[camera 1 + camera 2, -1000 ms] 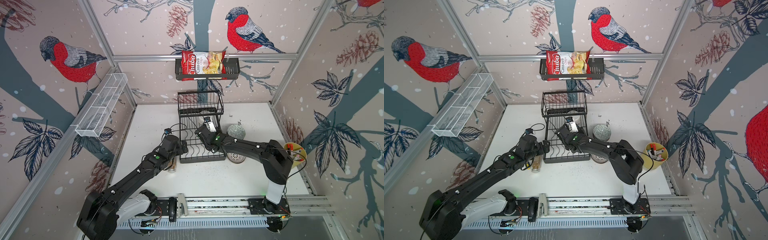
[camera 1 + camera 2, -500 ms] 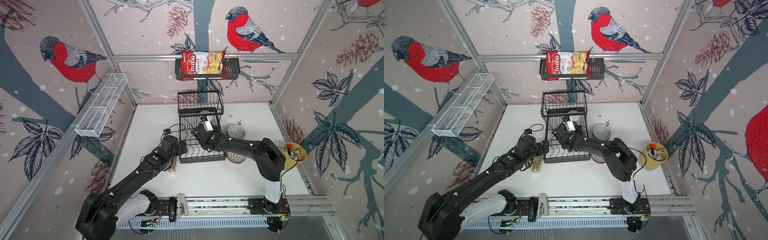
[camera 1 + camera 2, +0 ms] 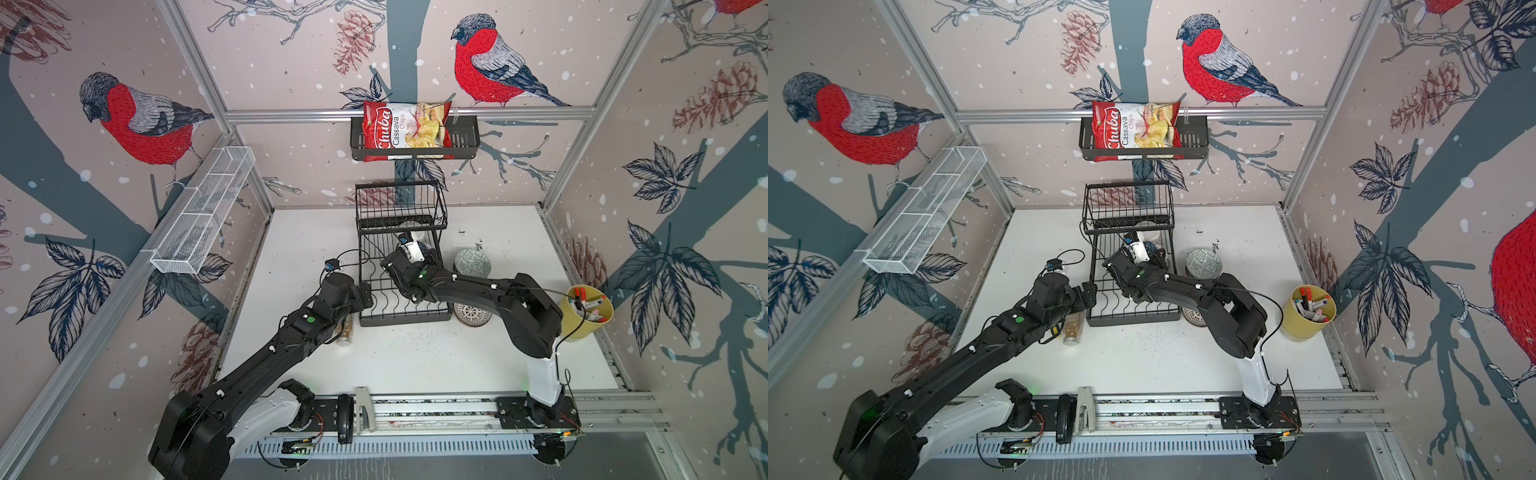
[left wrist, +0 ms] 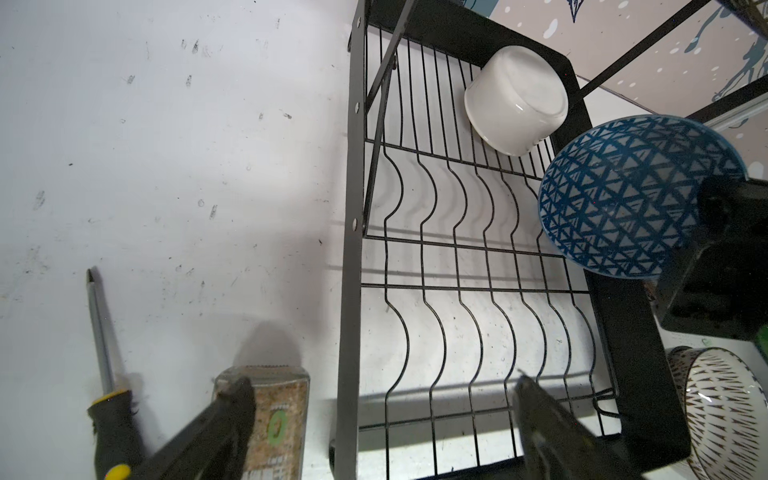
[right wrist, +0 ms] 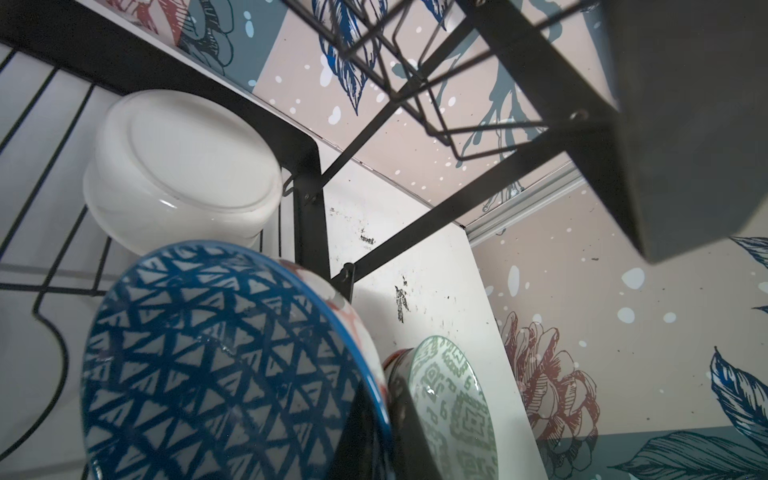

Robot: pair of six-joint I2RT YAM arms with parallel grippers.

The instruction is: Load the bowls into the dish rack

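Grasps the blue bowl [image 4: 631,195] by its rim in the right pincer [image 5: 384,415], tilted over the right edge of the dish rack [image 4: 347,249]. Risks clipping the white bowl [image 4: 515,99] just beside, or rolling off the wires on release. Holds left pincer [image 4: 378,386] released.

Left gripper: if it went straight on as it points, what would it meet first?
Probably the large black wire dish rack: its side rail lies just ahead of the open left gripper, though depth is unclear.

Screwdriver [image 4: 113,415] handle, spice jar [image 4: 277,419], speckled bowl [image 4: 725,415] cut by left wrist view's edge.
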